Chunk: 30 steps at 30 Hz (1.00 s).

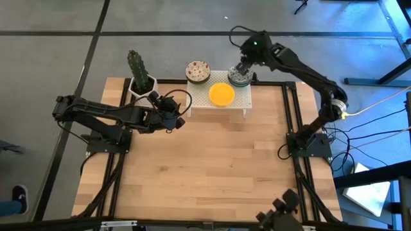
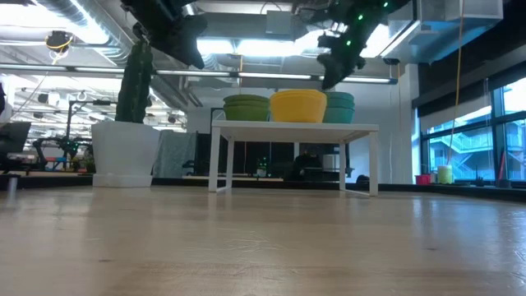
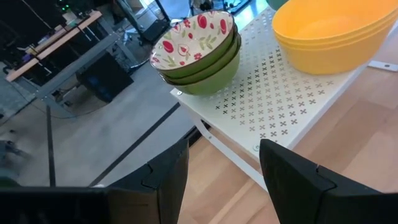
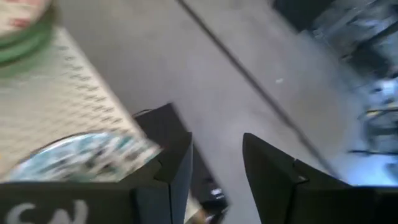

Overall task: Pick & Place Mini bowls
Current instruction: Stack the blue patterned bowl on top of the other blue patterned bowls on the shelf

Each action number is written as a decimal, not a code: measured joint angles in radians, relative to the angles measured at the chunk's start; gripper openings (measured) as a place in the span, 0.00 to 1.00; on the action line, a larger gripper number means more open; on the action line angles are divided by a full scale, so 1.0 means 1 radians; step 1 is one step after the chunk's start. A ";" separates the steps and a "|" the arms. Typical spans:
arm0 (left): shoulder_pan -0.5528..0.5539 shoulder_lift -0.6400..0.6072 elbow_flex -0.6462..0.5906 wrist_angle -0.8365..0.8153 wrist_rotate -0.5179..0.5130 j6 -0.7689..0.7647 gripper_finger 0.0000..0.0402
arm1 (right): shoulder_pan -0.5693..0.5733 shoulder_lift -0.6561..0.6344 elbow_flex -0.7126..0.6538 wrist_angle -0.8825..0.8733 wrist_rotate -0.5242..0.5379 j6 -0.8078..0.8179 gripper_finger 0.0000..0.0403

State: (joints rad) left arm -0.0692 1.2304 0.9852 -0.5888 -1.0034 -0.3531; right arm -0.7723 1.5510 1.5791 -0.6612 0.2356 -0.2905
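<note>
The right gripper is seen with fingers apart, empty, over the teal-patterned bowl stack. Beside it, on the white perforated stand, the yellow bowls and speckled bowls are stacked. Farther off, the left gripper, also parted, is held above the wooden table, near the cactus pot. Grey floor lies beyond.

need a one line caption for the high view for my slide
Three stacks of mini bowls on a white perforated stand; right gripper over the teal stack, left gripper beside the stand.
</note>
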 joint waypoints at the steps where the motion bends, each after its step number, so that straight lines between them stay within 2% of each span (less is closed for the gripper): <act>1: 0.000 0.000 0.000 0.000 0.000 0.000 0.48 | 0.000 -0.013 0.000 -0.028 -0.022 0.026 0.35; 7: -0.002 0.000 0.001 -0.010 0.002 0.000 0.48 | 0.000 -0.029 -0.001 -0.230 -0.094 0.093 0.35; 12: -0.009 0.000 0.001 -0.082 0.034 0.015 0.47 | 0.005 -0.044 -0.001 -0.297 -0.150 0.115 0.35; 16: -0.008 0.000 0.001 -0.105 0.030 0.000 0.45 | 0.001 -0.068 -0.029 -0.279 -0.151 0.127 0.33; 23: -0.008 0.000 0.001 -0.132 0.032 0.000 0.41 | -0.011 -0.120 -0.157 -0.225 -0.119 0.134 0.26; 30: -0.008 0.000 0.001 -0.133 0.033 0.000 0.38 | -0.026 -0.161 -0.218 -0.143 -0.115 0.126 0.26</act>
State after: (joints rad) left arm -0.0769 1.2304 0.9859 -0.7216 -0.9703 -0.3534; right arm -0.7986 1.3896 1.3609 -0.8042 0.1204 -0.1645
